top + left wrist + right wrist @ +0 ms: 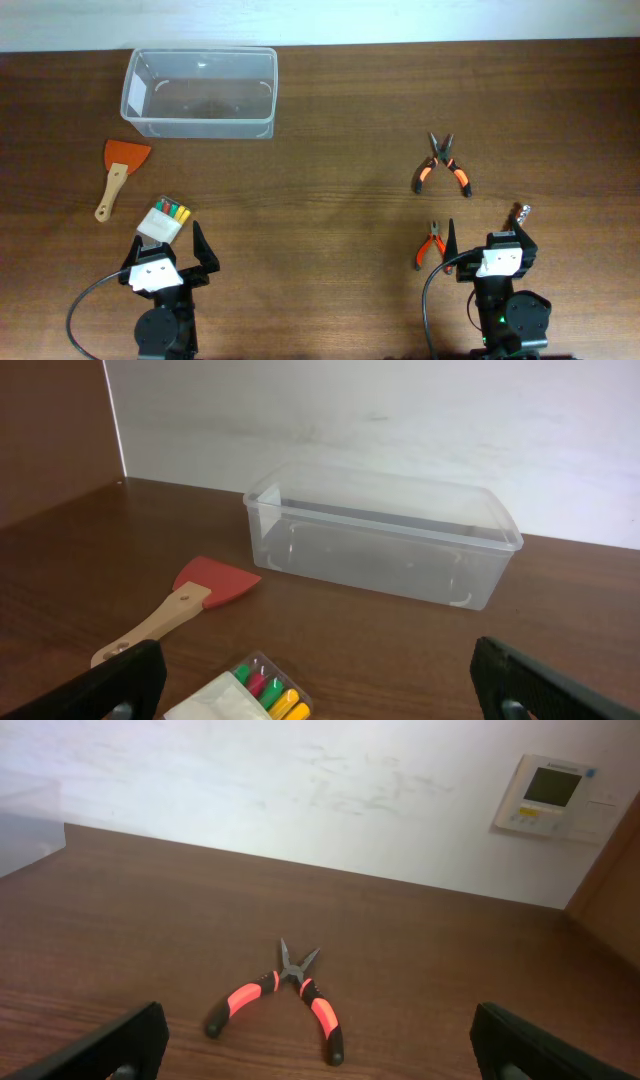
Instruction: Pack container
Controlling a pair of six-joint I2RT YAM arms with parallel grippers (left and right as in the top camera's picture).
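- Overhead: the clear container stands empty at the table's far left. The scraper, the pack of coloured sticks, the needle-nose pliers and the smaller pliers all lie outside it, so packing looks unstarted. The metallic bit is too small to identify.
- Left wrist: the left gripper is spread wide, holding nothing. The pack is cut off by the bottom edge.
- Right wrist: the right gripper is equally wide open and empty. Only one pair of pliers shows.
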